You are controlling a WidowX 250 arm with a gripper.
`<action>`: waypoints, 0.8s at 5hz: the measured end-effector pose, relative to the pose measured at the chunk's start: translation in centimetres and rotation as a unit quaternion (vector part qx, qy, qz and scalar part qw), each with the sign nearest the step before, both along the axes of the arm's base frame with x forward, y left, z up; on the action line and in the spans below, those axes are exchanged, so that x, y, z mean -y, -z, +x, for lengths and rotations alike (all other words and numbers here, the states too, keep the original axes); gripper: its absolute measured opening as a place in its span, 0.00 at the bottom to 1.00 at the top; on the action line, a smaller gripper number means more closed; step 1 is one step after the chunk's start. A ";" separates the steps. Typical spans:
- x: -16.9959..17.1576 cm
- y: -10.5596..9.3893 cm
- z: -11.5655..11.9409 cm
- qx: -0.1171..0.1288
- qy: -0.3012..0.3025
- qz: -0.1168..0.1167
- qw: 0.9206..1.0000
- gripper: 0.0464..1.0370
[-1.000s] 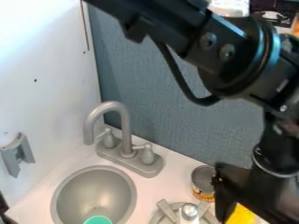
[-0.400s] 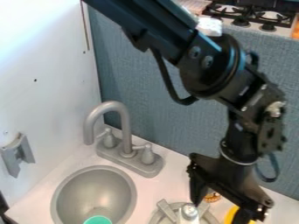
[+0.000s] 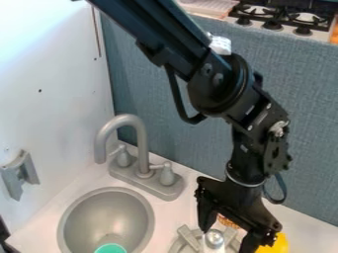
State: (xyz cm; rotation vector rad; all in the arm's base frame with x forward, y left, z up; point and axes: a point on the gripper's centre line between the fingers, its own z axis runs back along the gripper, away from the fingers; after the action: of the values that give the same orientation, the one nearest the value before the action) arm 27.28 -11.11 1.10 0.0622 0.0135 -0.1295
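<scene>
The gripper (image 3: 228, 239) hangs at the lower right over the white counter (image 3: 175, 207), its two fingers spread apart with nothing seen held between them. Right below and partly between them is a grey stove burner with a white, silver-topped shaker on it. Behind the gripper, a can with an orange label (image 3: 228, 222) is mostly hidden. A yellow object (image 3: 277, 244) lies just right of the right finger, cut off by the lower edge. A teal round thing (image 3: 110, 248) sits in the grey sink (image 3: 105, 220).
A grey faucet (image 3: 141, 148) with two handles rises behind the sink. The white wall (image 3: 53, 99) stands at the left, with a grey bracket (image 3: 20, 174) on it. A blue-grey panel (image 3: 178, 141) borders the counter's back; beyond it is a black-grated stove (image 3: 284, 17).
The arm and gripper have moved left, from over the can's right side to above the burner. The can, first seen nearly whole, is now mostly covered, and more of the yellow object shows.
</scene>
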 end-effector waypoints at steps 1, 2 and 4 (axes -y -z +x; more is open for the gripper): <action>-0.8 0.9 0.0 -0.014 0.005 0.009 1.000 0.97; -1.6 1.7 0.5 -0.016 -0.007 0.014 1.000 0.97; -2.3 3.0 1.1 -0.015 -0.031 0.010 0.999 0.97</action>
State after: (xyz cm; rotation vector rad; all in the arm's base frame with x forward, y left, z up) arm 28.33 -8.79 -1.95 0.0806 0.0468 -0.0674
